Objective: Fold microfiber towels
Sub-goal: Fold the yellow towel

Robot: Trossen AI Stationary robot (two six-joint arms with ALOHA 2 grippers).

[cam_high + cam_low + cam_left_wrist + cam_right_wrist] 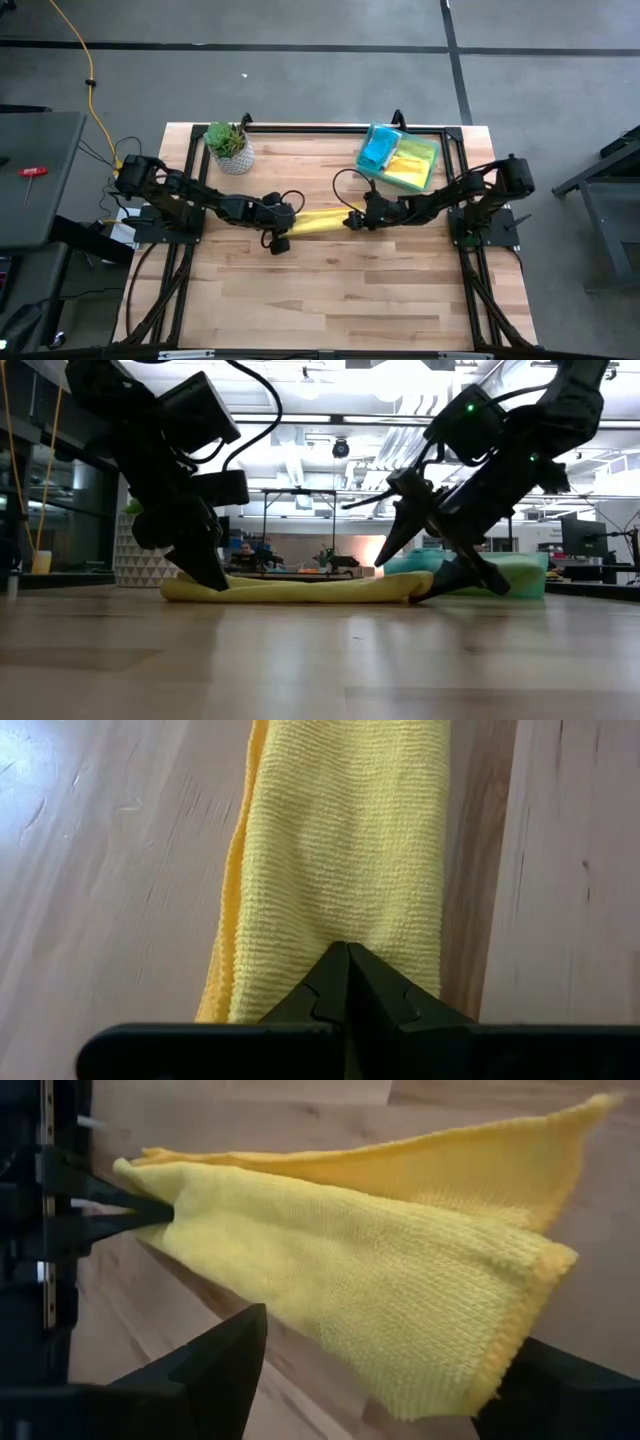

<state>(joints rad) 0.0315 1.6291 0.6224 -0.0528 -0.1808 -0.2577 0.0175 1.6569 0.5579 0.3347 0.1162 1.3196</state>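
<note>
Long yellow microfiber towel (pixel 318 222) on the wood bench: its ends hidden under both grippers in high view. Folded towels in translucent green rectangular tray (pixel 432 167) by far right corner too small to count. Person in low-view background too blurred to make out.

Towel (pixel 318 222) flat mid-table between both end effectors, tray (pixel 432 168) behind right, plant (pixel 229 146) behind left

- The yellow towel (pixel 340 840) is soft cloth with a fine, knobbly looped weave, matt, its edges stitched.
- The counter (pixel 330 290) is pale wood in planks, smooth, with a slight sheen.
- The left pincer (pixel 347 982) is dark, matt, probably plastic.
- The tray (pixel 428 150) looks like translucent green plastic, though the view is poor.
</note>
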